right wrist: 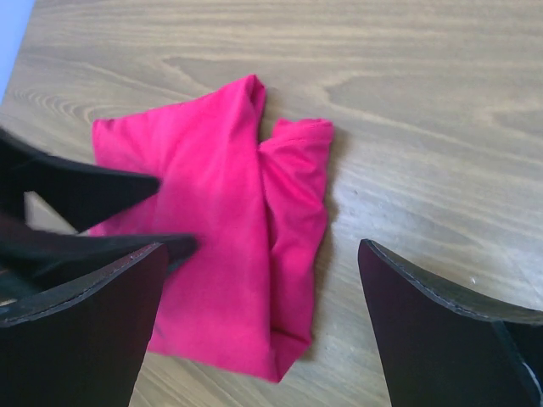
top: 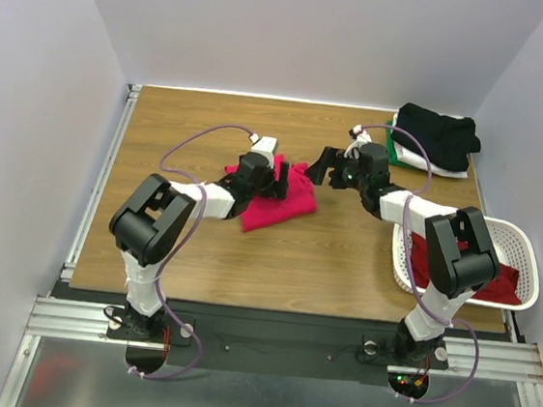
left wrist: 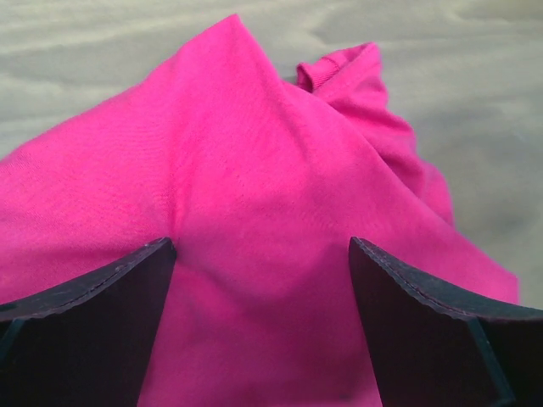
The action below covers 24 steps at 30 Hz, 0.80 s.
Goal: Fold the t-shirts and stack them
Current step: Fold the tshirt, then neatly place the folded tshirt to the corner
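Roughly folded pink-red t-shirt point(top: 276, 202) mid-worktop, between two released grippers.

Lying bunched on the wooden worktop point(top: 343, 260), slightly left of centre, with a rolled fold along one edge. Left gripper point(left wrist: 263, 246) released, fingers spread wide directly over the cloth. Right gripper point(right wrist: 263, 248) also released, jaws wide apart, hovering just right of the shirt. Far right: black t-shirt point(top: 439, 134) stacked on white point(top: 438, 167) and green point(top: 392, 138) folded ones. Near right: darker red t-shirt point(top: 468, 278) inside a white basket point(top: 530, 258).

wooden table point(top: 343, 260), pink-red shirt point(top: 286, 208), folded shirt stack point(top: 439, 136), white basket point(top: 403, 268)
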### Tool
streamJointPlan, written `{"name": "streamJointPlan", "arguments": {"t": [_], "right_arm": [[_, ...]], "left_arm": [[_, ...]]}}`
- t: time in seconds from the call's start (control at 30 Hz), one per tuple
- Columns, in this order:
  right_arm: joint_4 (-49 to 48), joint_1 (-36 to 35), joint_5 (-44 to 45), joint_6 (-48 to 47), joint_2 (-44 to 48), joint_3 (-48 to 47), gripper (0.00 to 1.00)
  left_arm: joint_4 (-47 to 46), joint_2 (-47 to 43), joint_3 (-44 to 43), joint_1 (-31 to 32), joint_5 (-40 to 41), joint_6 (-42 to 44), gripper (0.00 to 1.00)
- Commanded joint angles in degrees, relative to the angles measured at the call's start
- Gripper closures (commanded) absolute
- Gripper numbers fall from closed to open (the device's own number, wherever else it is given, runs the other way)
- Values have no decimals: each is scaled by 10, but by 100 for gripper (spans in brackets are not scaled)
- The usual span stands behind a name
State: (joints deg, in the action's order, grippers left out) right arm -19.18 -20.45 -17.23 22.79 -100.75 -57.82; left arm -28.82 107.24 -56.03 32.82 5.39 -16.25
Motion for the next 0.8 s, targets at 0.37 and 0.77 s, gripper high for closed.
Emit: {"name": "streamJointPlan", "arguments": {"t": [0.37,0.77], "right_arm": [[-51,30,-96,16,-24,37,0],[-93,30,-173,38,-110,-5,0]], "left_arm": [[-19,-237,145,-37,62,-41,1],[-61,-176,165,-94,-27,-55,2]]}}
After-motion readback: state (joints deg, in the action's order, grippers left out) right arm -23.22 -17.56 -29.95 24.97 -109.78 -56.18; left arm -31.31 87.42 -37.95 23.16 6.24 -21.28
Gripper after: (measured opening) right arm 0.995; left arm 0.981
